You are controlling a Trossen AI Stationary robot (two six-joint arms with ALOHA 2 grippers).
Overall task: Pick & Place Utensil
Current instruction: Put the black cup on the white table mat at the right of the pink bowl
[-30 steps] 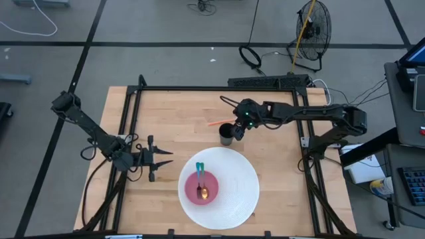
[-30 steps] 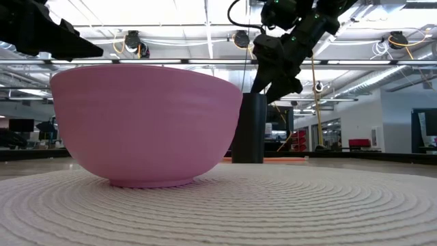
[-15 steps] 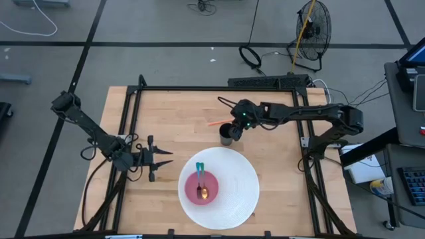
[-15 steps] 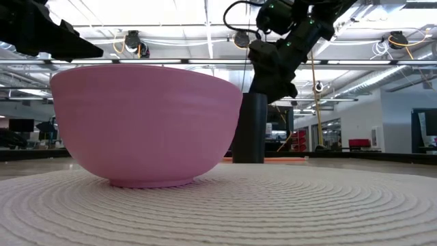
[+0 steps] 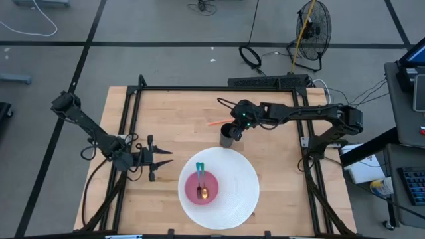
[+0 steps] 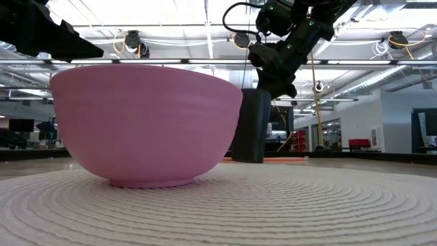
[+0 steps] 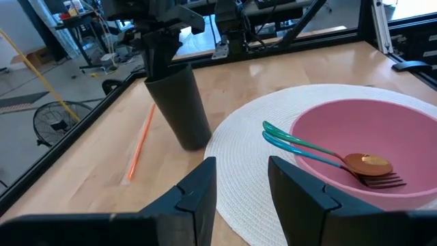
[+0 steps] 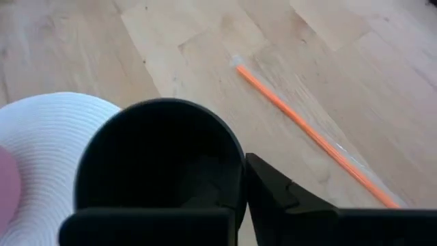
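Observation:
A fork and a spoon [image 7: 321,157] with teal handles, the fork's head dark brown and the spoon's gold, lie in the pink bowl [image 5: 202,188], handles resting over its rim. The bowl stands on a round white mat [image 5: 236,199]. A black cup [image 5: 228,135] stands at the mat's far edge, with my right gripper [image 5: 236,129] shut on its rim. In the low view the cup [image 6: 250,126] leans slightly. My left gripper [image 5: 167,158] waits open to the left of the mat, pointing toward the bowl [image 7: 355,137]. My right gripper holds the cup's rim [image 8: 235,167] on the side toward the table's right, one finger inside the cup and one outside [image 8: 280,195]. The fingers slant down from the far right. The cup's base stays on the table, its top tipped a little.
An orange straw [image 5: 216,123] lies on the wood just beyond the cup, also seen as the straw [image 8: 307,133] in the right wrist view. A black frame [image 5: 199,88] edges the table. Bare wood lies left of and beyond the mat.
My right gripper has sunk a little onto the black cup and shut on its rim. The cup has tipped slightly, with its base still on the table.

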